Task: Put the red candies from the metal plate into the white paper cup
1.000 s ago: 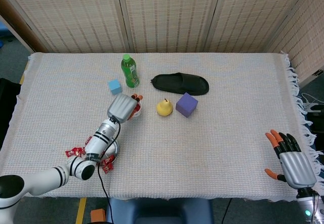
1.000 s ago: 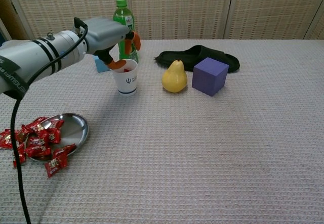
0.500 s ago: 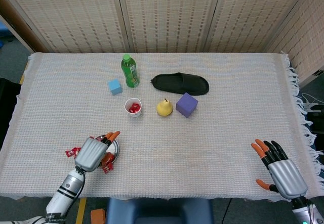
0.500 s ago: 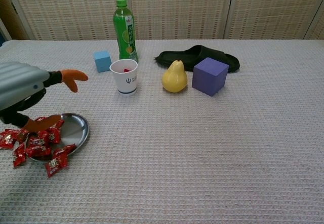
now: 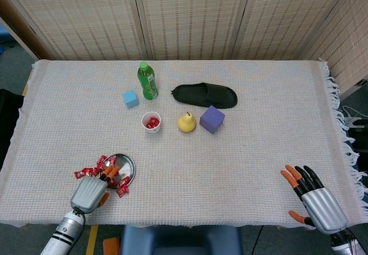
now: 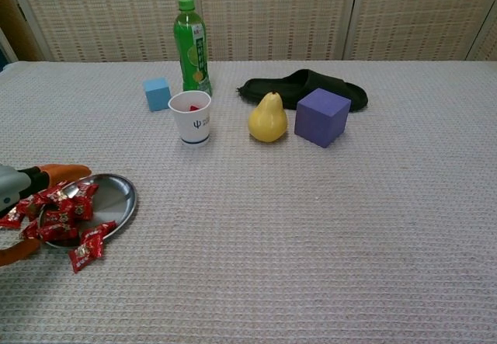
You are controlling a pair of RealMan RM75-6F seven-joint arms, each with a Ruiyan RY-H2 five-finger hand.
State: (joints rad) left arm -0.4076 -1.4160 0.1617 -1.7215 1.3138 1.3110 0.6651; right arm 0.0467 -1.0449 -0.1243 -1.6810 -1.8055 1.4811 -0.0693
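The metal plate (image 5: 125, 163) (image 6: 116, 196) lies near the table's front left, with several red candies (image 5: 86, 172) (image 6: 60, 213) on its left part and spilled on the cloth beside it. My left hand (image 5: 89, 191) (image 6: 17, 187) sits at the plate's near-left side, its orange-tipped fingers (image 5: 110, 171) spread over the candies and holding nothing that I can see. Further back stands the white paper cup (image 5: 151, 121) (image 6: 191, 116), upright, with red candies inside. My right hand (image 5: 313, 200) hovers open at the front right corner, far from everything.
Behind the cup stand a green bottle (image 5: 147, 80) (image 6: 191, 45) and a small blue cube (image 5: 130, 98) (image 6: 157, 93). To the cup's right are a yellow pear (image 5: 186, 122) (image 6: 268, 119), a purple cube (image 5: 211, 119) (image 6: 321, 116) and a black slipper (image 5: 204, 95) (image 6: 303, 88).
My left hand left the cup, drew back towards the front edge and came down at the plate's candies. The right hand slid slightly nearer the front edge.
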